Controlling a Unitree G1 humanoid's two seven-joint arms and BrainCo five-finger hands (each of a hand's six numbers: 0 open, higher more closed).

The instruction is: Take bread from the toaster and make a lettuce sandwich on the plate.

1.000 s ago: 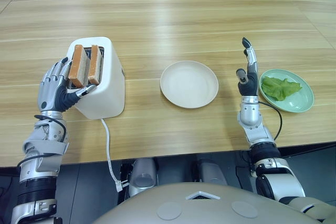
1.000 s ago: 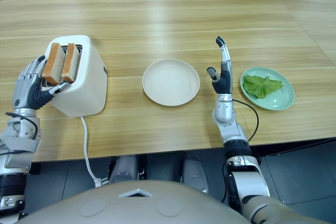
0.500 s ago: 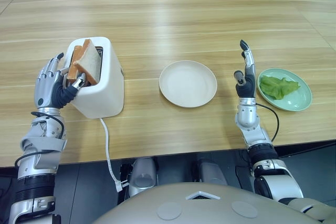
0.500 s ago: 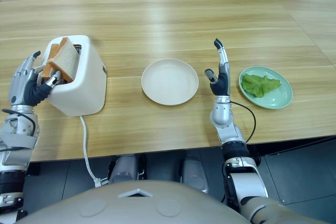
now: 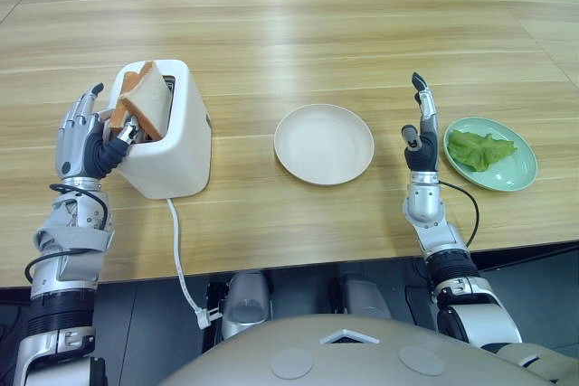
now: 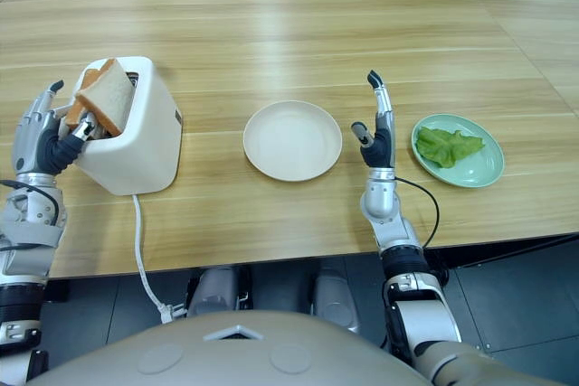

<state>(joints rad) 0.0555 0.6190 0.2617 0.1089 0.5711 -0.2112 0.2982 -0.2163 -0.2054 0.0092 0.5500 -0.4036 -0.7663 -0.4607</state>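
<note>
The fingers of the left hand are nearly spread, with the thumb pushed in between two pale, brown-crusted bread slices. The other fingers of that hand stand loosely upward behind the thumb. The fingers of the right hand are stretched out straight and point up, holding nothing.

Nearest the robot, a thin white power cord trails over the front edge of the light wooden table and hangs below it. Just beyond, on the robot's left, the left hand sits against the left side of a white, box-shaped toaster. The bread slice its thumb pushes against is tilted, leaning toward the hand, and still sits partly in its toaster slot. The brown edge of a second slice shows just behind it; how deep it sits in its slot cannot be told.

At the table's middle lies a round, cream-coloured plate, well apart from the toaster. The right hand stands upright between this plate and a round, pale green dish on the robot's right. A crumpled green lettuce leaf lies in the dish. The right hand is just beside the dish and touches neither the dish nor the plate. Farther back, the wooden tabletop stretches away in long planks.
</note>
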